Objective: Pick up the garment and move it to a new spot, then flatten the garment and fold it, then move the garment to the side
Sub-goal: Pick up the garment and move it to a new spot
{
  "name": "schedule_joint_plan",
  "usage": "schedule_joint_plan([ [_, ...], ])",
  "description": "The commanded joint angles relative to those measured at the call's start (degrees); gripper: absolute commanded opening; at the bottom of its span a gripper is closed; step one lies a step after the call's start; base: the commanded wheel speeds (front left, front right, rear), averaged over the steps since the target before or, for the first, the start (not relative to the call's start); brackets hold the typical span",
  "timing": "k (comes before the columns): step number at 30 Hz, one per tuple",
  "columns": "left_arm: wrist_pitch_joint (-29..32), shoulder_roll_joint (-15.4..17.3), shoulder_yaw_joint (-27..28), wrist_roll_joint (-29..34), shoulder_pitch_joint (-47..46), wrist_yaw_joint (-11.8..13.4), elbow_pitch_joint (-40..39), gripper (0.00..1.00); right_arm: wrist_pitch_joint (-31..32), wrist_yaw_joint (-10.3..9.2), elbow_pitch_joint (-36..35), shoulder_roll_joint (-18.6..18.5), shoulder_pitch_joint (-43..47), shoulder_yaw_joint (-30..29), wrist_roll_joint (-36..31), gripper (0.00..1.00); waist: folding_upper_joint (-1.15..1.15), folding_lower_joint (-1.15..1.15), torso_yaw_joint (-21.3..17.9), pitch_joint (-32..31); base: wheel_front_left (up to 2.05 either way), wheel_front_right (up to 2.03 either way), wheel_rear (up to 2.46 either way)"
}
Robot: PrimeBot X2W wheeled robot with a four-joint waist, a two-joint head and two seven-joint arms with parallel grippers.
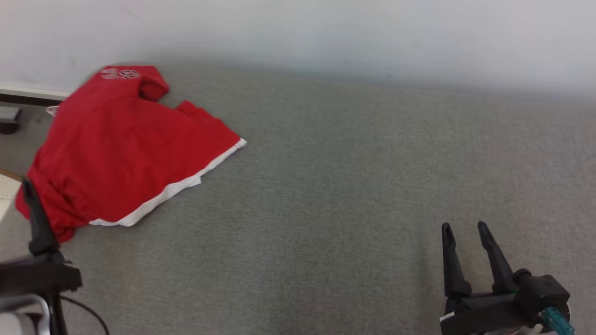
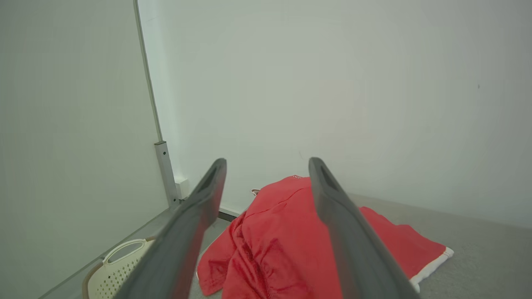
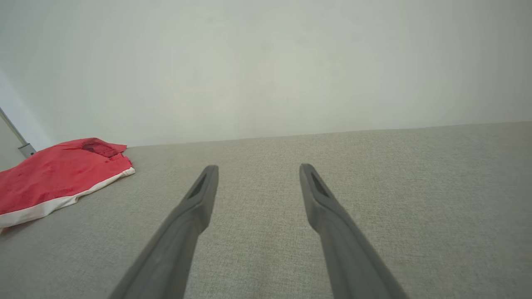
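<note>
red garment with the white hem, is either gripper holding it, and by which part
Nothing is held. The left gripper is open beside the crumpled red garment with a white hem; the right gripper is open over the grey fabric surface.

My right end effector hangs over the grey surface, fingers spread wide and empty. The red garment, white-hemmed, lies well apart at the view's left, against the pale wall.

Cream basket, grey surface, white wall
</note>
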Motion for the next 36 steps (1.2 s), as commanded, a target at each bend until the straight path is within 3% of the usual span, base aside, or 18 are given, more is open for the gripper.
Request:
schedule_joint_plan([
  [1, -0.12, 0.64, 0.38, -1.12, -1.97, -0.35, 1.90, 1.00, -0.26, -0.12, -0.32, 0.00, -0.97, -0.33, 0.46, 1.00, -0.01, -0.01, -4.61, 4.57, 0.00, 0.00, 0.00],
  [13, 0.14, 8.37, 1.80, -3.95, -13.19, -0.23, 16.34, 1.00, -0.26, -0.12, 0.51, -0.02, -4.03, 0.16, 2.11, 1.00, -0.01, -0.01, -9.20, 8.21, 0.00, 0.00, 0.00],
  [20, 2.71, 13.48, -0.78, -6.62, -18.02, -0.27, 26.69, 1.00, -0.26, -0.12, 1.12, 0.03, -4.79, 0.18, 2.61, 1.00, -0.01, -0.01, -11.29, 8.97, 0.00, 0.00, 0.00],
  [28, 11.87, 17.60, -2.97, -7.60, -22.40, -0.26, 37.40, 1.00, -0.26, -0.12, 1.48, -0.01, -5.17, 0.29, 2.90, 1.00, -0.01, -0.01, -12.85, 8.96, 0.00, 0.00, 0.00],
  [36, 24.81, 18.73, -3.98, -8.97, -25.44, 0.02, 46.53, 1.00, -0.26, -0.12, 1.63, -0.02, -5.20, 0.10, 2.36, 1.00, -0.01, -0.01, -13.20, 8.68, 0.00, 0.00, 0.00],
])
